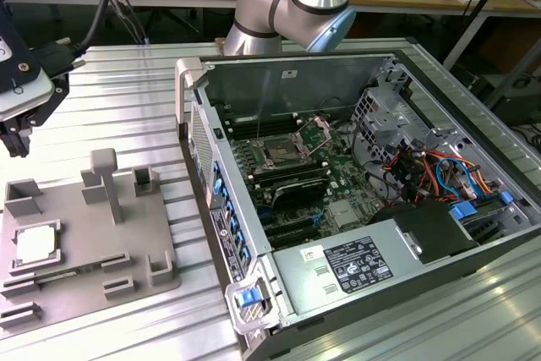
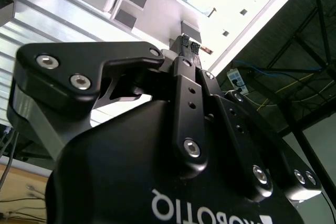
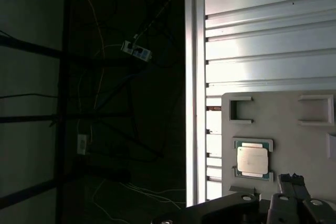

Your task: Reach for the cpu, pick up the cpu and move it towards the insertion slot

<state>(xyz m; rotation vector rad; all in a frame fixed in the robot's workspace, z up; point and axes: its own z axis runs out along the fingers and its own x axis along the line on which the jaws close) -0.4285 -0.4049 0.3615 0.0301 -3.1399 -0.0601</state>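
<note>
a robot arm's gripper (image 1: 15, 137) hangs at the far left of the exterior view, above and apart from the grey tray (image 1: 84, 247), where the cpu (image 1: 38, 244) lies flat in a square recess at the lower left of the frame. in the second wrist view the fingertips (image 2: 185, 40) stand together with nothing between them; in the first wrist view the cpu (image 3: 252, 160) lies near them, untouched. the insertion slot (image 1: 281, 155) sits well apart, inside the open computer case (image 1: 287, 82) at centre frame. the reach looks barely under way. done well, it would seem to call for parted fingers squared to the chip's edges, a straight descent clear of the tray's raised blocks, and a light hold on the thin rim.
</note>
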